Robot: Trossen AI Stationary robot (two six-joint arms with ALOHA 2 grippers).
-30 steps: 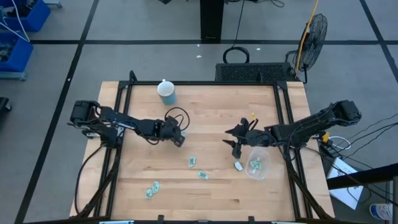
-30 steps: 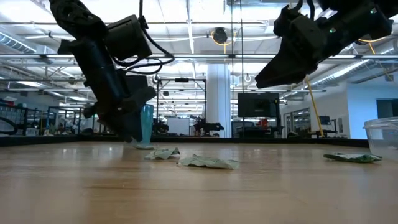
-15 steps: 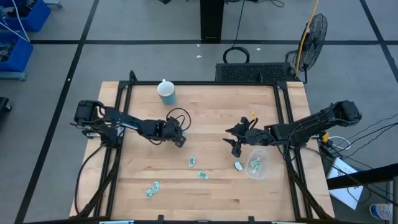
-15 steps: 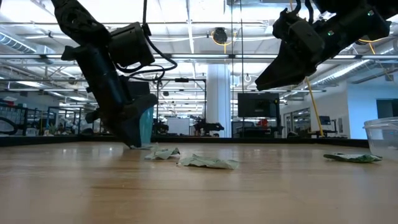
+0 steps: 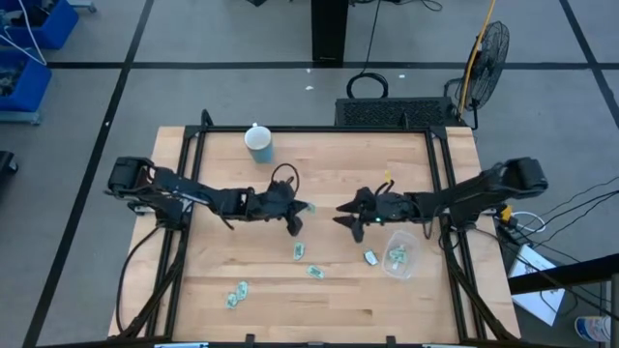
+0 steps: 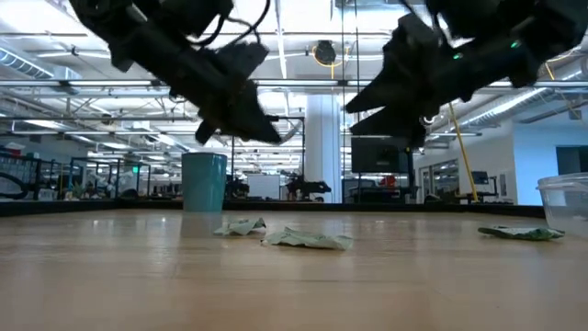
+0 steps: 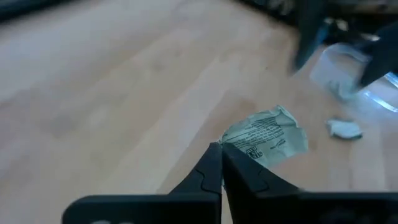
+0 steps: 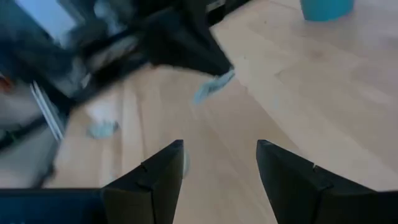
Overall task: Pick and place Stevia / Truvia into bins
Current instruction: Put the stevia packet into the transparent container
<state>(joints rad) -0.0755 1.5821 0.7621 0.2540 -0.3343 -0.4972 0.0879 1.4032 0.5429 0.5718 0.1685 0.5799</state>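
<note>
My left gripper [image 5: 296,215] is above the table's middle, shut on one crumpled pale green and white Stevia sachet [image 7: 267,134], which also shows in the right wrist view [image 8: 214,86]. My right gripper [image 5: 344,217] is open and empty, a little to the right of it and facing it, also above the table [image 6: 367,106]. The clear cup [image 5: 399,256] stands at the right and has sachets in it. One sachet [image 5: 371,258] lies beside the cup. Loose sachets lie flat on the table [image 5: 299,250], [image 5: 315,272], [image 5: 237,293]. My left gripper pinches the sachet by one edge [image 7: 235,144] between its two shut fingertips. The fingers slant down from the table's left side. The sachet sticks out beyond the fingertips and is lifted clear of the table.
A light blue cup [image 5: 258,143] stands near the far edge, left of the middle. Bare wooden table top [image 5: 338,164] lies between it and the grippers. The two grippers are close together over the table's middle.
My left gripper has risen from the table and gone toward the right edge, tipping from pointing down to a flatter slant, with the sachet lifted clear. My right gripper has gone toward the table's left, toward the left gripper.
</note>
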